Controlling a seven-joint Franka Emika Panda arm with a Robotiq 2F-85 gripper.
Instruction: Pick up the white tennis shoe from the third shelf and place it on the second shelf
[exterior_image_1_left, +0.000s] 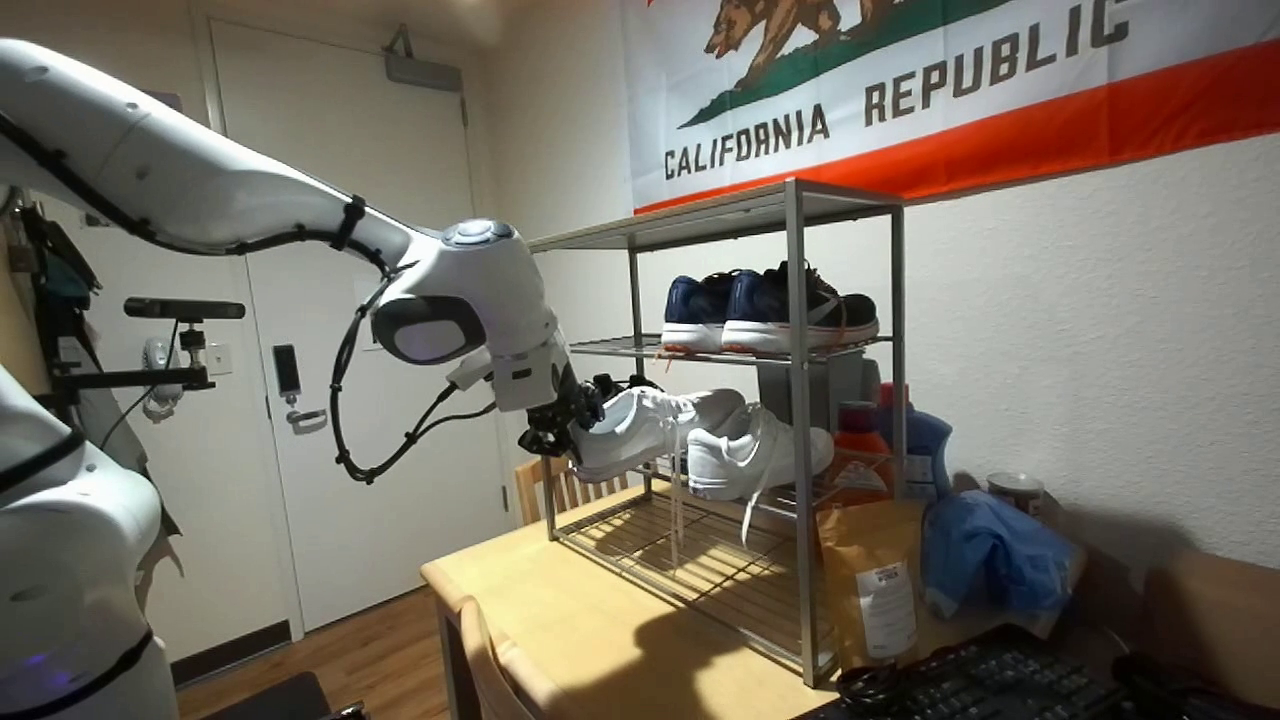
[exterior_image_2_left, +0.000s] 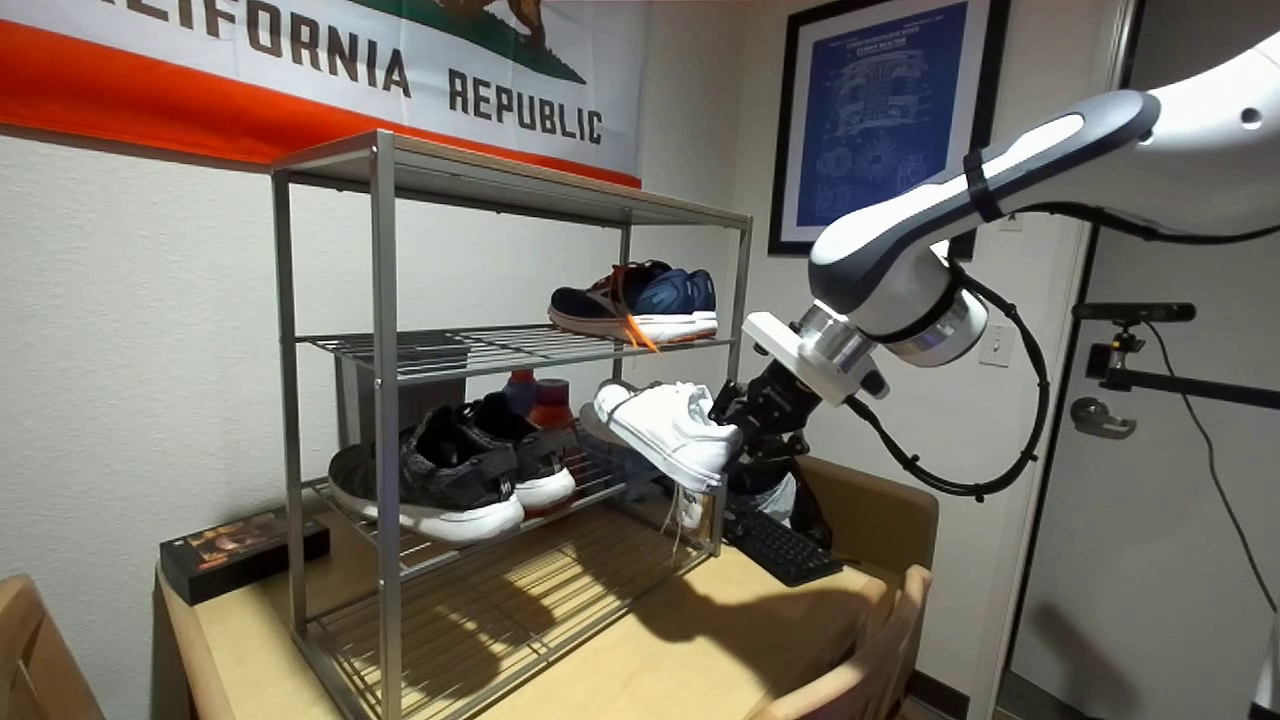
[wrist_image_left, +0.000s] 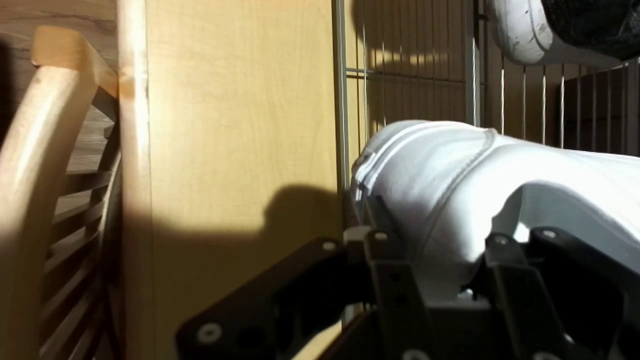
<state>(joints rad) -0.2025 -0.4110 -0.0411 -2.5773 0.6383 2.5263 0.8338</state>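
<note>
Gripper (wrist_image_left: 439, 235): jaws clamped on the heel of the white tennis shoe (exterior_image_2_left: 672, 430).
White tennis shoe: directly ahead of the jaws, heel in their grasp and out in front of the rack (exterior_image_2_left: 383, 250), toe raised and reaching in below the upper wire tier (exterior_image_2_left: 480, 350); whether the sole touches wire cannot be determined.
Second shelf (exterior_image_2_left: 595, 480): middle wire tier, ahead of the jaws and lower than the held toe.
Third shelf (exterior_image_1_left: 735, 575): lowest wire tier, well below the jaws.
Other white shoe (exterior_image_1_left: 745, 460): standing on the middle tier, near the jaws, toward the keyboard (exterior_image_2_left: 785, 540) end, heel to the front.
Black shoes (exterior_image_2_left: 445, 475): same tier, on the opposite side of the jaws, farther along the rack.
Dark blue shoes (exterior_image_1_left: 755, 310): on the upper wire tier, above and beyond the jaws, white-soled, side by side.
Counter (exterior_image_1_left: 575, 615): beneath the jaws, bearing the rack.
Keyboard: on the counter, lower than the jaws, outside the rack's end.
Wooden chair (wrist_image_left: 60, 125): below the jaws, at the counter edge away from the rack.
Flag (exterior_image_1_left: 930, 90): higher than the jaws, beyond the rack.
</note>
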